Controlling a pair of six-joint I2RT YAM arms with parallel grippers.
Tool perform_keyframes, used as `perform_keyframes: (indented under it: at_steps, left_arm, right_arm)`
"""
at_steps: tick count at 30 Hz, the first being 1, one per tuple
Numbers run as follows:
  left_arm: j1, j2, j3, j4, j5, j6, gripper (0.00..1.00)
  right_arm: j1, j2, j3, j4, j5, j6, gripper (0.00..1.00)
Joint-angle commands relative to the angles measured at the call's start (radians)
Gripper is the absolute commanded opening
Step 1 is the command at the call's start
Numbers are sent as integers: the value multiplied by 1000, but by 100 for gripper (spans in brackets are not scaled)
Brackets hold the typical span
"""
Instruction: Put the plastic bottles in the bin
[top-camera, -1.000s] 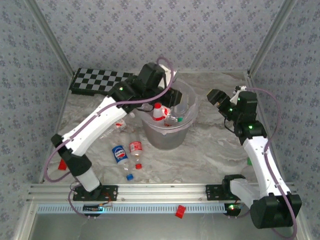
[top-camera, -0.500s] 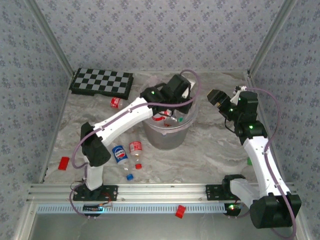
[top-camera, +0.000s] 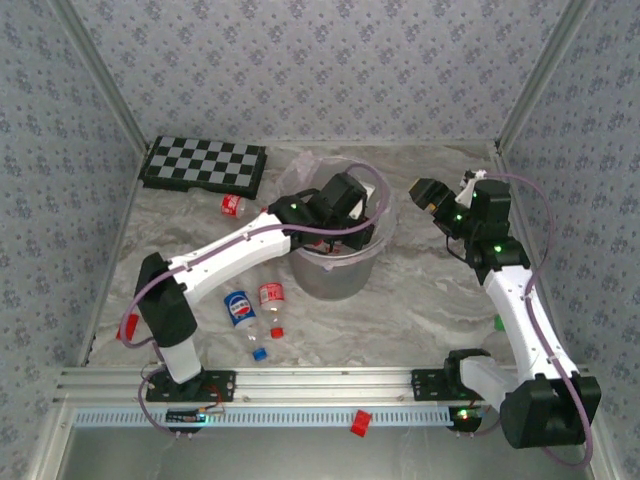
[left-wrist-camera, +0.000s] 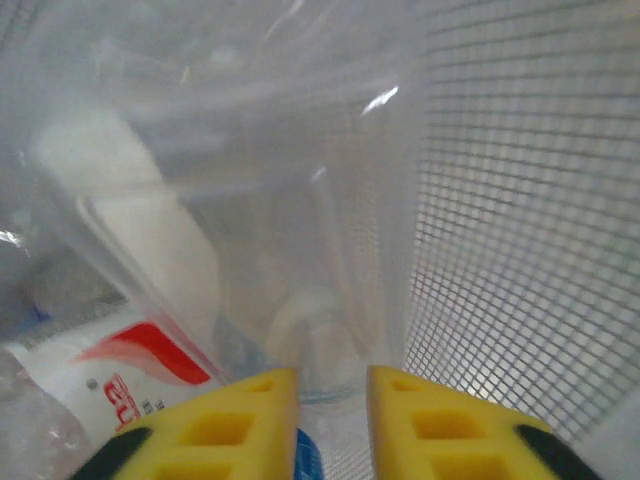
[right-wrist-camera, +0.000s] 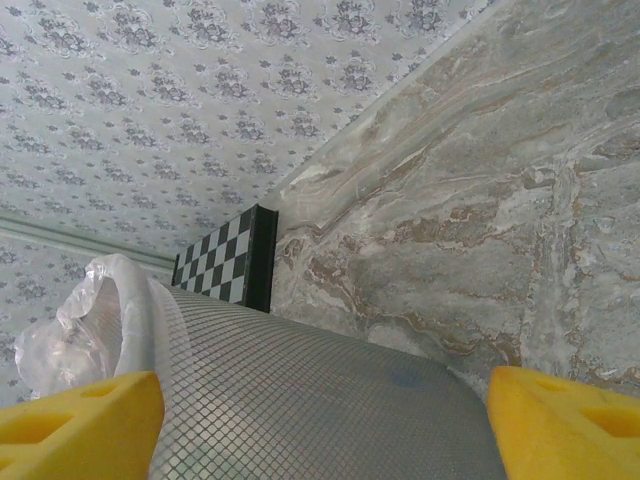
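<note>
My left gripper (top-camera: 342, 208) reaches down into the grey bin (top-camera: 330, 275), which is lined with a clear bag. In the left wrist view its yellow fingers (left-wrist-camera: 240, 425) stand close together, partly open over a clear plastic bottle (left-wrist-camera: 312, 335) that shows a blue patch. A white-and-red labelled bottle (left-wrist-camera: 120, 370) lies beside them in the bin. On the table left of the bin lie a blue-labelled bottle (top-camera: 240, 310), a red-labelled bottle (top-camera: 271, 297) and another red-labelled one (top-camera: 232, 205). My right gripper (top-camera: 425, 190) hangs wide open just right of the bin, facing the bin's wall (right-wrist-camera: 330, 400).
The chequered board (top-camera: 205, 165) lies at the back left, also seen past the bin (right-wrist-camera: 225, 260). A red piece (top-camera: 127, 327) sits by the left arm's base, another red piece (top-camera: 360, 422) on the front rail, and a green bit (top-camera: 497, 322) beside the right arm.
My left arm swung right across the bin and came back, and its gripper now sits lower inside. The red-capped bottle seen in the bin is now covered. My right gripper edged slightly left.
</note>
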Motion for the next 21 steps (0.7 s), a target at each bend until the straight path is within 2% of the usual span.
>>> perform_keyframes:
  at_steps: [1,3,5,10,13,18,21]
  left_arm:
    - [18,-71,109,-16,3,50,43]
    - [35,-98,139,-24,11,70,51]
    - [51,-131,152,-30,13,89,55]
    - [128,-246,114,-81,-48,110,61]
    - [248,-336,11,-77,-28,75,61]
    - [507,-452,-225,-53,-12,6,64]
    - [597,-493,-367,-47,-34,-9,67]
  right_arm:
    - [6,-8,21,15,-10,-6,86]
    - [8,-7,22,13,-8,-8,86]
    - [8,-7,22,14,-7,-8,86]
    - [9,1,24,17,-5,-9,86]
    - [11,14,24,22,-5,-9,86]
    - [17,36,25,34,-10,-10,86]
    - [17,38,27,28,-8,-12,86]
